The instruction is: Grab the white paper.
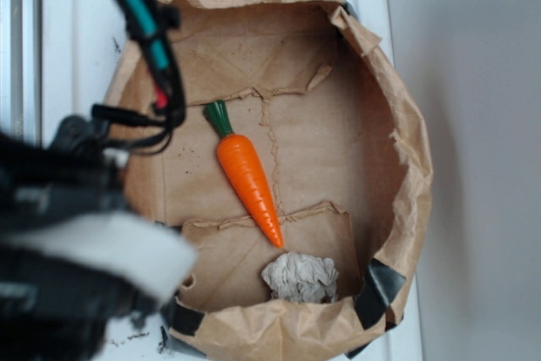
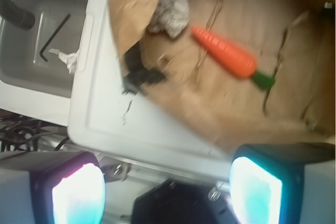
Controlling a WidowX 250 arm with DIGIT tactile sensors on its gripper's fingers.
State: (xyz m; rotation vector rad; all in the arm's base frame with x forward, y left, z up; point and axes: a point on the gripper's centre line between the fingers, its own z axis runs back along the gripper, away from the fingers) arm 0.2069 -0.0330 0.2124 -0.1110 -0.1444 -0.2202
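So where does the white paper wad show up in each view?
Exterior: the white paper lies low and centre, against the near wall of the brown paper bag.
Wrist: the white paper lies at the top, left of centre.
Shared landmark: the orange carrot, its pointed tip toward the wad.

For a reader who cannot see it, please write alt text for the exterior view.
A crumpled white paper lies at the near wall of an open brown paper bag, just past the tip of an orange carrot. The black gripper, blurred, hangs outside the bag's left edge.
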